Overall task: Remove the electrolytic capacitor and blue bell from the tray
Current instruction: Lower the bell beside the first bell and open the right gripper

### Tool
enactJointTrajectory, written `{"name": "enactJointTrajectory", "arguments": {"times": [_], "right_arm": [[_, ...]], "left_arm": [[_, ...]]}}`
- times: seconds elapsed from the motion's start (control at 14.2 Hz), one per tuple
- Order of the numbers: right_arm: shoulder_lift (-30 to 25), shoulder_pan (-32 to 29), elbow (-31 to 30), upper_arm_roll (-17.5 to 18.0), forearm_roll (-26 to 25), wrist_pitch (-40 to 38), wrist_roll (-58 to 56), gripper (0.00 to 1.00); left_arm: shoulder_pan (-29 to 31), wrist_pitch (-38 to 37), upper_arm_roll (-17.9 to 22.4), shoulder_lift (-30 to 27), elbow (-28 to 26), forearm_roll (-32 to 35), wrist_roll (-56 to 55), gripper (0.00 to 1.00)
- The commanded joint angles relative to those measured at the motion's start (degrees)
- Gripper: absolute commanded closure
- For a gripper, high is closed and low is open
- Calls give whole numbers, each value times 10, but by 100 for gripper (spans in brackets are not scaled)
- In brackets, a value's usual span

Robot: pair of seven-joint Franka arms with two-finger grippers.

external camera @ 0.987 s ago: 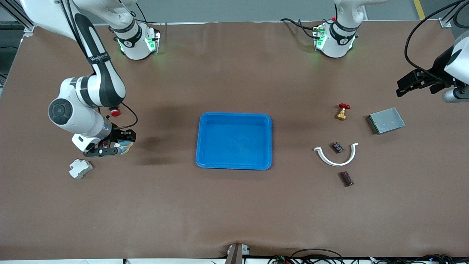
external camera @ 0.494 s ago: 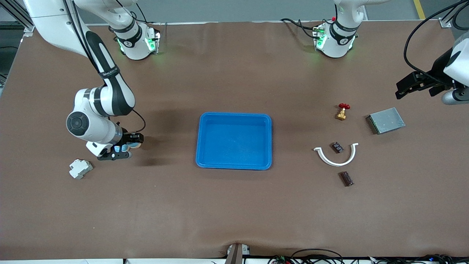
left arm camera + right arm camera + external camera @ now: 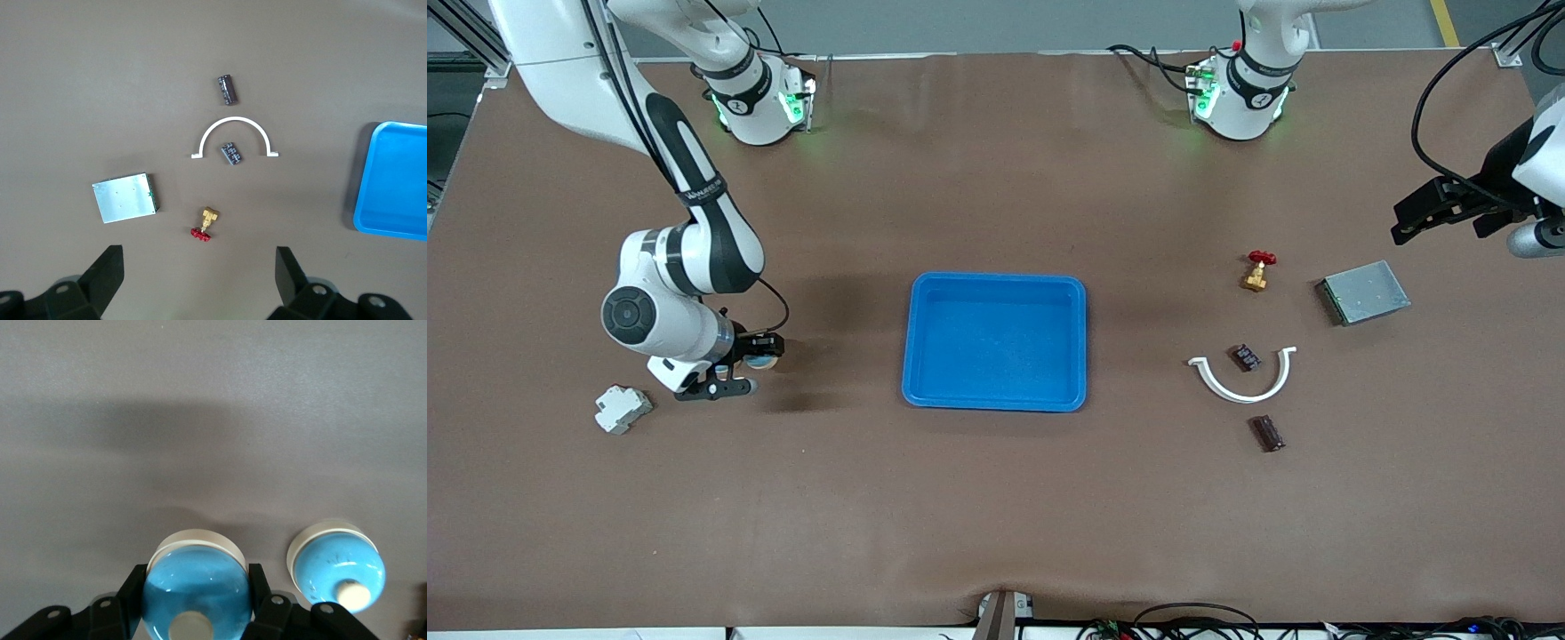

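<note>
My right gripper (image 3: 734,366) is shut on a blue dome-shaped bell (image 3: 193,577) with a white rim and holds it above the table, between a white block and the blue tray (image 3: 996,281). A second blue dome (image 3: 337,563) shows beside it in the right wrist view. The dark cylindrical capacitor (image 3: 1267,433) lies on the table toward the left arm's end; it also shows in the left wrist view (image 3: 227,89). My left gripper (image 3: 198,280) is open and empty, high over the table near a metal box (image 3: 1365,292).
A white arc (image 3: 1242,382) lies beside the capacitor with a small dark part (image 3: 1246,357) inside it. A brass valve with a red handle (image 3: 1258,271) lies farther from the camera. A white block (image 3: 623,409) lies by the right gripper.
My right arm has lowered the bell toward the table. My left gripper has shifted only slightly.
</note>
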Motion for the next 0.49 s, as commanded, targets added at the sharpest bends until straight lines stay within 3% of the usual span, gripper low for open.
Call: {"name": "enactJointTrajectory", "arguments": {"times": [0.0,0.42], "right_arm": [[15,1,17,1,5,-4,0,100],[40,13,28,1,4,-3,0,100]], "left_arm": [[0,-7,0,1,12,-9,14,0],[1,-18,1,-4,11,-7,36,0]]}}
